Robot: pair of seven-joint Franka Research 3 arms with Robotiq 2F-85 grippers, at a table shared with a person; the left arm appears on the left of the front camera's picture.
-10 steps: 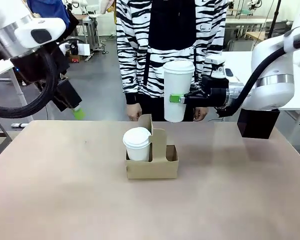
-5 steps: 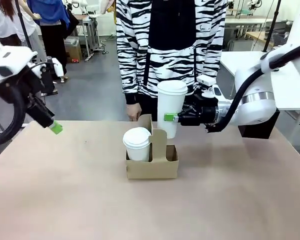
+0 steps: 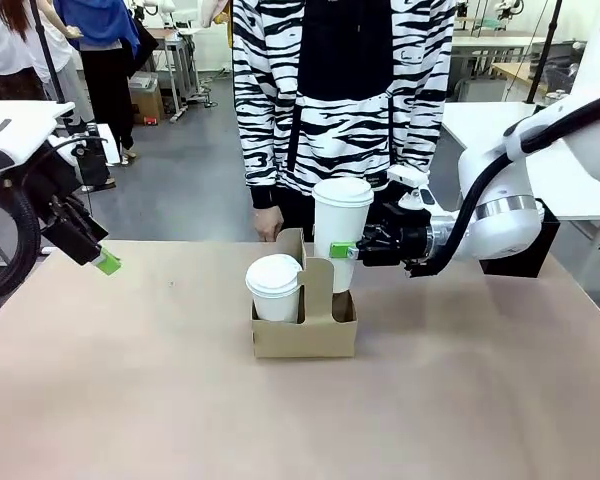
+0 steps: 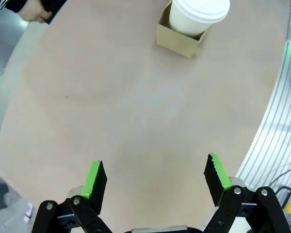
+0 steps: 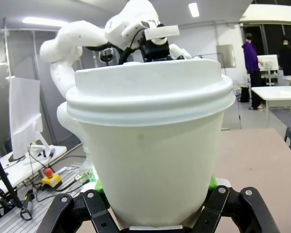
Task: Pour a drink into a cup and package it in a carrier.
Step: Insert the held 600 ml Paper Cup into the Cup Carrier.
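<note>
Your right pincer (image 3: 352, 250) is clamped mid-wall on the lidded cup (image 3: 340, 215), whose base sits at the mouth of the carrier's (image 3: 305, 338) empty slot. Its thin paper walls probably buckle, so squeeze lightly. Your left pincer (image 4: 155, 170) gapes empty, well left of the carrier.

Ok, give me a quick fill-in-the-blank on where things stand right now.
The right claw holds a paper cup whose top is covered by a white ____.
In the front view, the cardboard carrier has the other lidded cup in its ____ slot.
The left claw hangs ____ and holds nothing.
Missing words: lid; left; open.
</note>
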